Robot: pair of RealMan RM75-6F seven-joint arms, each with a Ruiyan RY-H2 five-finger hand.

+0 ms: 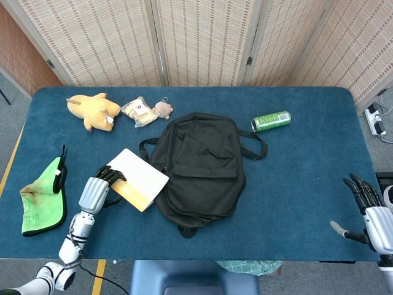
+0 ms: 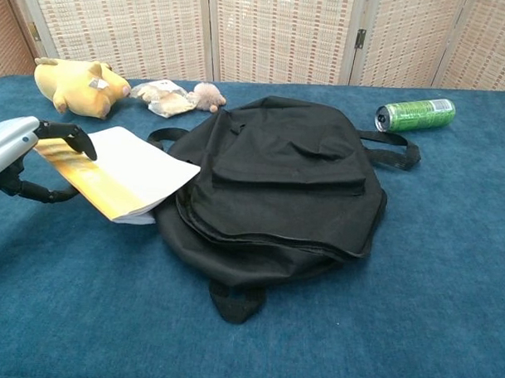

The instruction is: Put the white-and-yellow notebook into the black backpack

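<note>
The left hand point(image 1: 96, 189) reaches in from the lower left on a slim forearm, dark fingers point(image 2: 70, 135) on top and thumb beneath, pinching the notebook point(image 1: 138, 179) by its near-left edge; the right hand point(image 1: 368, 209) stands at the far right table edge, fingers pointing forward and spread, thumb out sideways, holding nothing.

Backpack point(image 1: 199, 166): matt black woven cloth. Notebook point(image 1: 136, 178): smooth paper, slight sheen on cover. Left hand point(image 1: 96, 192): brushed silver metal shell, black plastic fingers point(image 2: 70, 134). Table point(image 1: 307, 166): blue napped cloth. Can point(image 1: 271, 121): glossy green metal. Pig toy point(image 1: 95, 111): yellow plush.
</note>
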